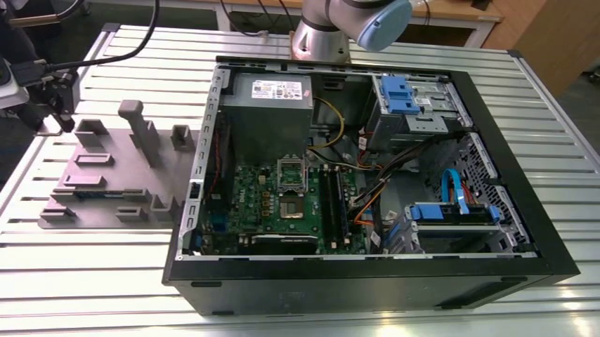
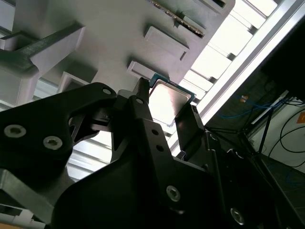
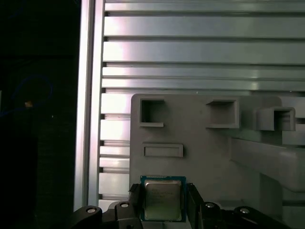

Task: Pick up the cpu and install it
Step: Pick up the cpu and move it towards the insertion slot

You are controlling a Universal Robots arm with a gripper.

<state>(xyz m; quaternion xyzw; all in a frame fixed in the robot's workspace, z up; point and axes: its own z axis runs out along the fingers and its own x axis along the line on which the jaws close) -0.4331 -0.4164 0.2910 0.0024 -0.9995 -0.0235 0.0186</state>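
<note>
The cpu, a small flat square chip with a shiny silver-grey top and a green edge, sits between my two black fingers. They press on its opposite sides, so my gripper is shut on it. In the second wrist view the cpu shows again in my gripper, just over the grey fixture tray. In the exterior view my gripper hangs at the far left, by the tray's far corner. The open computer case lies at the exterior view's right, its motherboard socket uncovered.
Upright posts and pockets rise from the tray. Inside the case are a grey power supply, blue drive brackets and loose cables. The slatted metal table ends in a silver edge beside the tray.
</note>
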